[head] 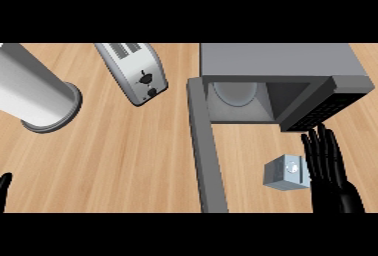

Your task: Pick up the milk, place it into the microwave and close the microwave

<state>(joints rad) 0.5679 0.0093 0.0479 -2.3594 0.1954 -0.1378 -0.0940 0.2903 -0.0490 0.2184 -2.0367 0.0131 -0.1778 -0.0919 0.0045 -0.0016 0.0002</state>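
The milk (286,173) is a small grey-white carton standing on the wooden counter in front of the microwave. My right hand (329,175) is just to its right, fingers straight and pointing toward the microwave, next to the carton's side; whether it touches the carton I cannot tell. The microwave (280,62) is grey, with its cavity open and a round turntable inside. Its door (205,150) swings out toward me as a long grey strip left of the milk. My left hand (4,190) shows only as a black fingertip at the lower left edge.
A silver toaster (135,71) lies at the back, left of the microwave. A tall shiny cylinder (33,92) stands at the far left. Bare wooden counter (125,165) spreads between the door and the left edge.
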